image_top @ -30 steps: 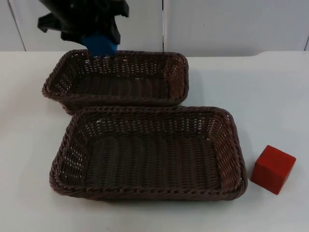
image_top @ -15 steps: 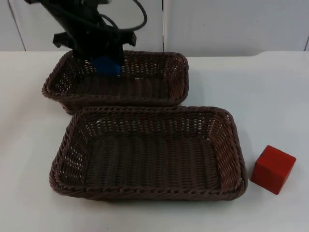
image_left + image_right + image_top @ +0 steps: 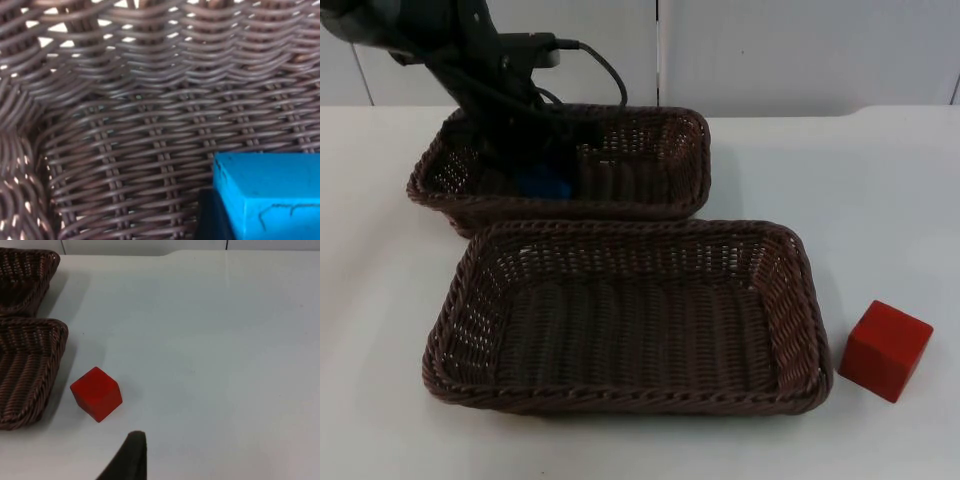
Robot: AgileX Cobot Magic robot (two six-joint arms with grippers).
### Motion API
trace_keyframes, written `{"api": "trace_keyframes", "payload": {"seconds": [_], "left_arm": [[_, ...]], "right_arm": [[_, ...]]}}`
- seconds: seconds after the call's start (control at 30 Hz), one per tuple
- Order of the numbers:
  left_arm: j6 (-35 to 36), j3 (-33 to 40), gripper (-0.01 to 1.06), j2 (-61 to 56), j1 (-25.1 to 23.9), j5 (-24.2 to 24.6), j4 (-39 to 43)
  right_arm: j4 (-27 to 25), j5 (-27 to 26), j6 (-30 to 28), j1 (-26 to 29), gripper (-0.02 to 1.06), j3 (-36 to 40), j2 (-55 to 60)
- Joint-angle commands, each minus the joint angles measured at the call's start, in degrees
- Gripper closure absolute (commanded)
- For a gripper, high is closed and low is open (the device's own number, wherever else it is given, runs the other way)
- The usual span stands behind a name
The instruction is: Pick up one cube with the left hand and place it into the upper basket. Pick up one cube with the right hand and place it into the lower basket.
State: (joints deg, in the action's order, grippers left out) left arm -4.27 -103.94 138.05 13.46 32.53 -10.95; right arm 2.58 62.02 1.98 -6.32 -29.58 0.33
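The blue cube (image 3: 542, 184) sits low inside the upper basket (image 3: 685, 150), near its left end; best let go only once it rests on the weave; the left gripper (image 3: 535, 170) reaches steeply down into the basket, apparently clamped on the cube; the right gripper (image 3: 131, 455) waits above the red cube (image 3: 885, 349), its opening unclear

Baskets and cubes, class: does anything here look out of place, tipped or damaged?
Nothing stands out. Both baskets, upper and lower, sit upright; the left gripper has the blue cube inside the upper one; the red cube waits on the table.
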Motion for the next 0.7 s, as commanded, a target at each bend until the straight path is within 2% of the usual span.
{"api": "trace_keyframes", "payload": {"seconds": [0.0, 0.1, 0.13, 0.27, 0.47, 0.67], "left_arm": [[0.3, -0.4, 0.55, -0.2, 0.3, -0.4, -0.5], [0.3, -0.4, 0.36, -0.5, 0.3, 0.2, -0.6], [0.3, -0.4, 0.36, -0.5, 0.3, 0.2, -0.6], [0.3, -0.4, 0.19, -1.3, 0.3, 1.4, -0.6], [0.3, -0.4, 0.17, -4.9, 0.3, 2.1, -0.6], [0.3, -0.4, 0.17, -13.8, 0.3, 5.4, -2.1]], "right_arm": [[0.2, -0.2, 0.1, -0.2, -0.01, 0.1, 0.1], [0.2, -0.2, 0.1, -0.2, -0.01, 0.1, 0.1], [0.2, -0.2, 0.1, -0.2, -0.01, 0.1, 0.1], [0.2, -0.2, 0.1, -0.2, -0.01, 0.1, 0.1], [0.2, -0.2, 0.1, -0.2, -0.01, 0.1, 0.1], [0.2, -0.2, 0.1, -0.2, -0.01, 0.1, 0.1]]}}
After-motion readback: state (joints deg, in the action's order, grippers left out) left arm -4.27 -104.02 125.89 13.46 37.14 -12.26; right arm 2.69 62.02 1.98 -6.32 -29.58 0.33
